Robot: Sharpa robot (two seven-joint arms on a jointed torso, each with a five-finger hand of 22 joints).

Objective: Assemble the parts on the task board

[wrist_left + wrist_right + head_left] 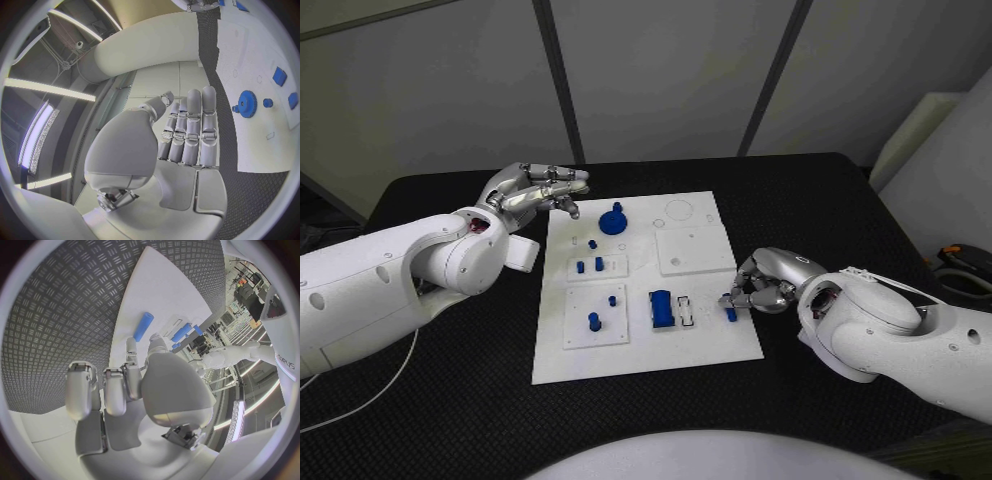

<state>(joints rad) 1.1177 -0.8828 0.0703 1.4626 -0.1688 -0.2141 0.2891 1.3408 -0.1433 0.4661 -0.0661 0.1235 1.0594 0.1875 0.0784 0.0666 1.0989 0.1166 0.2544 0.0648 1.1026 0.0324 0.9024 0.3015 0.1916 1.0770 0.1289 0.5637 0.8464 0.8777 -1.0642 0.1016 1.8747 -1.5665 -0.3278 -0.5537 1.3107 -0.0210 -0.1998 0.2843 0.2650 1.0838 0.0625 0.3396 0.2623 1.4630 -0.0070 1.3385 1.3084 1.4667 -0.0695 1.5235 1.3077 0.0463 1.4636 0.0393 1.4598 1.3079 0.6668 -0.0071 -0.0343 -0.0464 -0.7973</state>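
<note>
Right hand [764, 287] fingers beside blue peg [730, 313]

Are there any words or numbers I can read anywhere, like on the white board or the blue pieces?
No text on the task board or the blue parts.
One dark marking is on my white body at the right edge of the right wrist view, too small and bent to read.

Left hand [187, 135] holds nothing, fingers straight and together. Beyond the fingertips, a blue gear part [248, 104] lies on the white task board [250, 145].
</note>
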